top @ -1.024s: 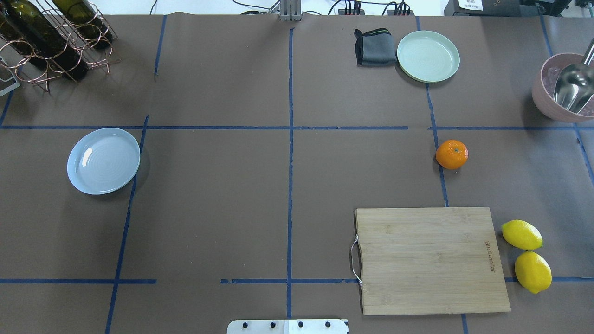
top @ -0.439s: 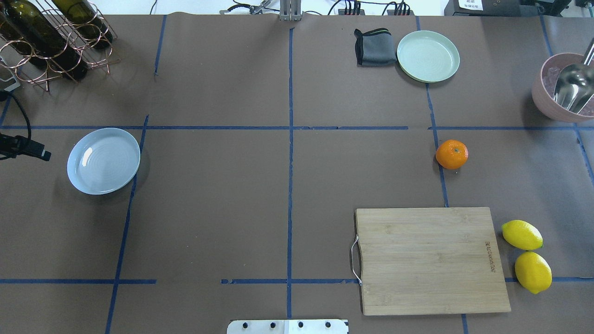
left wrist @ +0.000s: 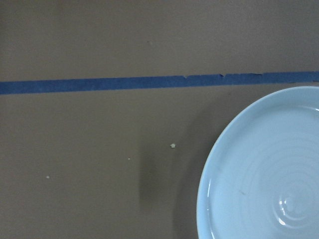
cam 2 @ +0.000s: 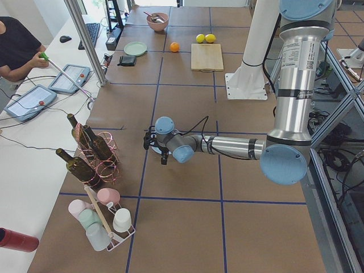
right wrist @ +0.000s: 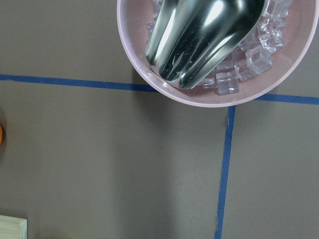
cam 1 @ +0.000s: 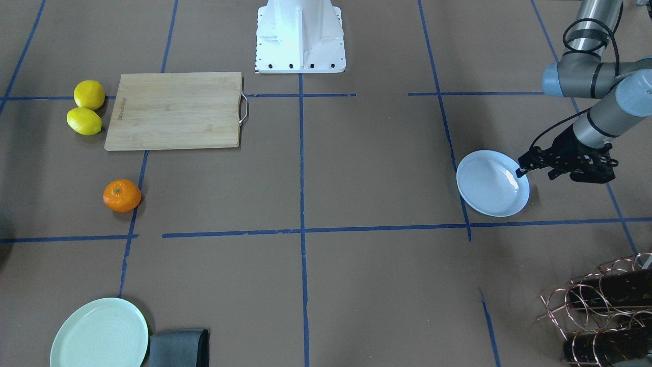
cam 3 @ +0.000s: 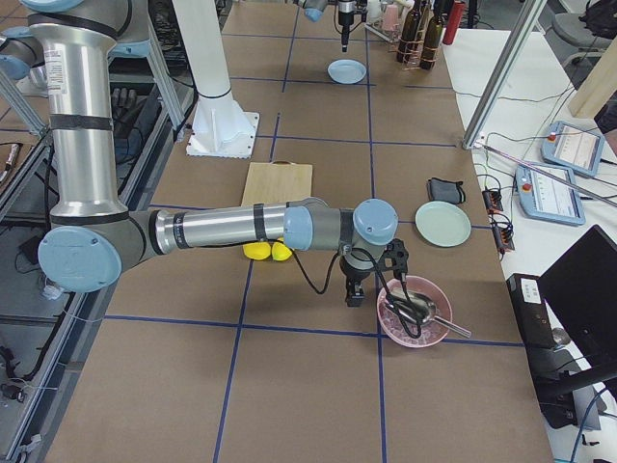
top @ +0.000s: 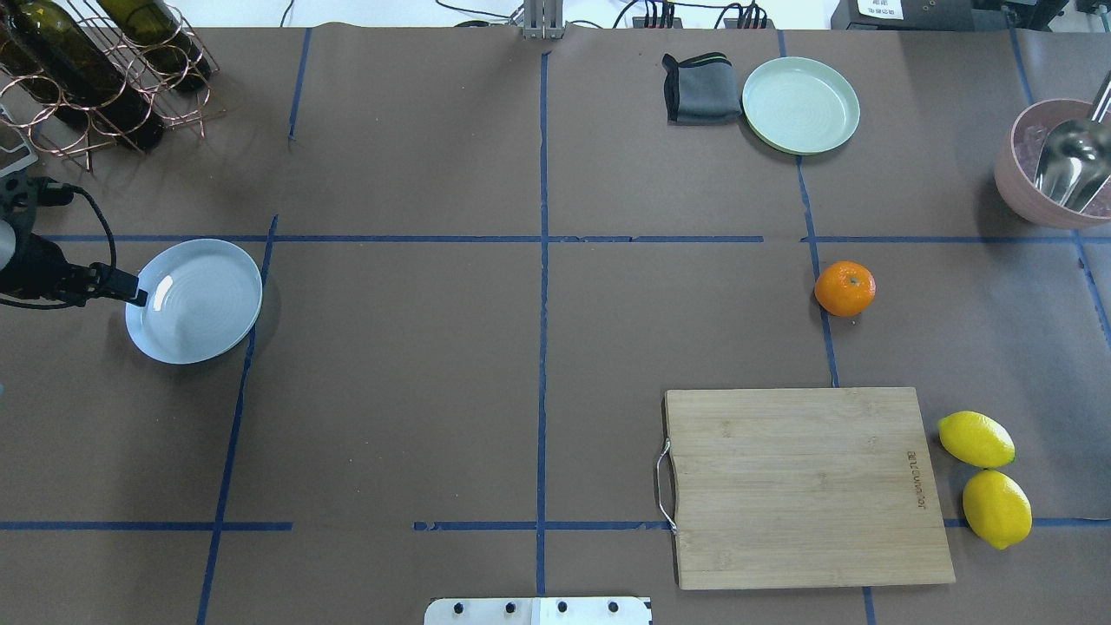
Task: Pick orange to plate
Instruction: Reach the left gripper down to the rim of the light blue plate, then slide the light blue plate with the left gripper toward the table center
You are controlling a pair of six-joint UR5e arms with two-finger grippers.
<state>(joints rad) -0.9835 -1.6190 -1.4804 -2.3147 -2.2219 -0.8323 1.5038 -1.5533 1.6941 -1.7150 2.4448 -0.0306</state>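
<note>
Your left gripper (top: 139, 298) hangs at the rim of the round pale bluish-white glossy plate (top: 208, 317); its fingers are spread wide open, holding nothing. From this gripper the small round bright-orange orange (top: 844, 288) lies far beyond the plate, well apart, resting on a blue tape line (top: 820, 260). Your right gripper (cam 3: 355, 294) hangs just beside the pink bowl of ice (top: 1020, 195) with its metal scoop (top: 1072, 161); its fingers are spread wide open. The orange sits near it, on the side away from the bowl; only a sliver shows at its wrist view's edge. I judge the right arm nearer, so the pick is its job; the carry then runs towards your left gripper.
</note>
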